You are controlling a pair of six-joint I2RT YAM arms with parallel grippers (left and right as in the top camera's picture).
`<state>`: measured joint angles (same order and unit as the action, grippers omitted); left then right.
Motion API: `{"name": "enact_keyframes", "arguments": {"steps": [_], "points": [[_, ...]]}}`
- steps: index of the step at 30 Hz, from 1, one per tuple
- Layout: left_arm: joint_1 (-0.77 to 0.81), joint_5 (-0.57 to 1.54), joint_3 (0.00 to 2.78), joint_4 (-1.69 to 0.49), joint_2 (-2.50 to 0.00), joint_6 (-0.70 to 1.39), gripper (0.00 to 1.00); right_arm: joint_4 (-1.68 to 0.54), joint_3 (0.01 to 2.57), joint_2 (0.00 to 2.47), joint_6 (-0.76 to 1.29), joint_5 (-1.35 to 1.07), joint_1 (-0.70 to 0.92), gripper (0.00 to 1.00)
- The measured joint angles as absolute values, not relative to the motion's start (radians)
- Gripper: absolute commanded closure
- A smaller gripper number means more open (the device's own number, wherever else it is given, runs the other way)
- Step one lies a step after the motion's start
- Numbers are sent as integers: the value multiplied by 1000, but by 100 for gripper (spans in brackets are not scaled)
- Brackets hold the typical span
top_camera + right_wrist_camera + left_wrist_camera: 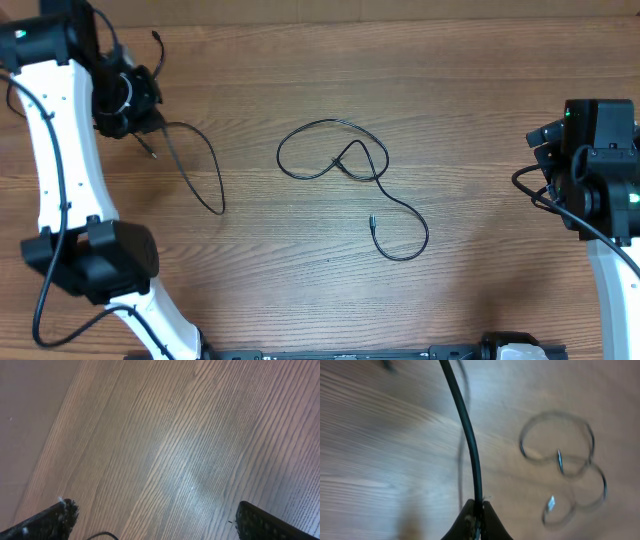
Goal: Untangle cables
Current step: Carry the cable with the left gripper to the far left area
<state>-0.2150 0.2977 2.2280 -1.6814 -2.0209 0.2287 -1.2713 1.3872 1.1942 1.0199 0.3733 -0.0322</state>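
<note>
Cables (560,412) are being sorted on the wooden table (480,80). At the upper left of the overhead frame, the held cable (221,198) is being pinched by the left gripper (476,512), its fingers pressed together on the cord and the slack trailing toward the centre. The looped cable (330,122) is lying at the centre, untouched. The right gripper (155,524) is being held wide apart and empty at the right edge. It is being judged that the held cable should be let go from high over the wood, well apart from the loop. Two cables are being counted with certainty, and a third cannot be told. Two grippers are being counted.
</note>
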Motion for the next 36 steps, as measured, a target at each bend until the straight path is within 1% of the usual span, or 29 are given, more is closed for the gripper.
{"name": "enact_keyframes", "arguments": {"steps": [5,6,7,9,10,13,14,20,22,26,28,31,36], "points": [[-143,371,2218,-1686,-2093,149,96,-1272,1387,1194,1020,373,-32,0],[-123,373,2217,-1686,-2108,141,92,-1272,1387,1194,1020,373,-32,0],[-103,374,2217,-1686,-2125,131,85,-1272,1387,1194,1020,373,-32,0],[-72,369,2217,-1686,-2151,119,76,-1271,1387,1194,1020,373,-32,0],[-52,367,2217,-1687,-2167,116,70,-1272,1387,1194,1020,373,-32,0],[-16,363,2215,-1687,-2202,101,41,-1272,1387,1194,1020,373,-32,0],[-6,362,2214,-1687,-2211,99,38,-1271,1387,1194,1020,373,-32,0],[38,341,2203,-1687,-2219,101,39,-1272,1387,1194,1020,373,-32,0],[51,324,2203,-1687,-2219,101,36,-1271,1387,1194,1020,373,-32,0],[60,302,2203,-1687,-2219,107,20,-1272,1387,1194,1020,374,-32,0],[60,295,2203,-1687,-2217,118,0,-1271,1387,1194,1020,373,-32,0],[50,263,2201,-1686,-2201,137,0,-1272,1387,1194,1020,373,-32,0],[-15,133,2198,-1687,-2103,181,0,-1272,1387,1194,1020,374,-32,0]]}}
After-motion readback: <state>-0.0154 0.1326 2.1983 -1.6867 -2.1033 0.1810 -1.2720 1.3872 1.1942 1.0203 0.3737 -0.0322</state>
